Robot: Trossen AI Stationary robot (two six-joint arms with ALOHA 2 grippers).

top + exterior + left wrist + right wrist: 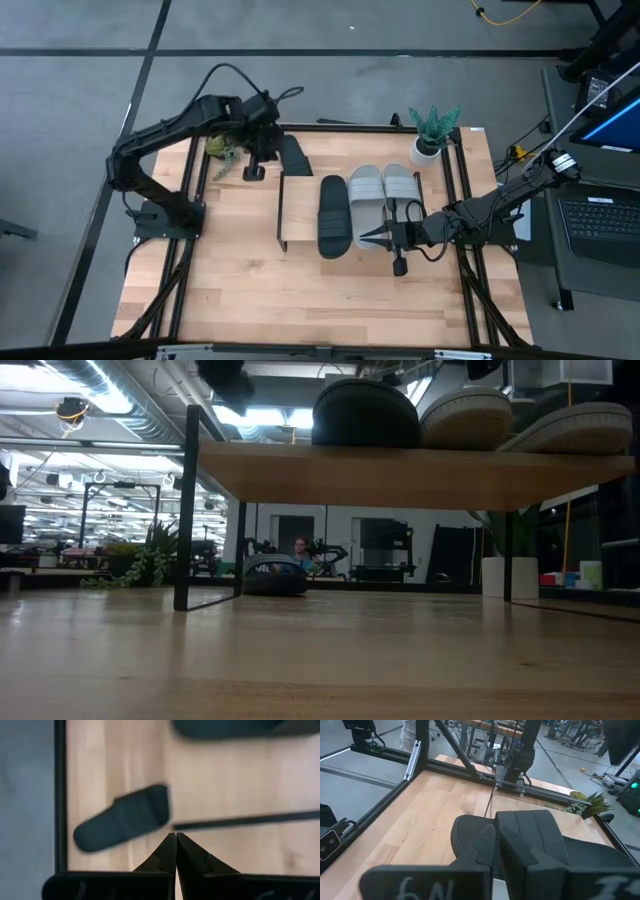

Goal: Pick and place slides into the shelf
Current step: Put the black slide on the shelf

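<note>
Above the far-left table, the left gripper (pixel 176 836) hangs pinched together, empty, near a lone black slide (pixel 293 154). Three slides sit on the shelf (pixel 300 205); the right gripper (pixel 383 237), fingers together, hovers beside them.

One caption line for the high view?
Three slides on the shelf; shut left gripper beside the fourth.

some lettering can be read on the right gripper.

A matte black slide and two light grey ones rest on a smooth light-wood shelf (pixel 300 205).
</note>
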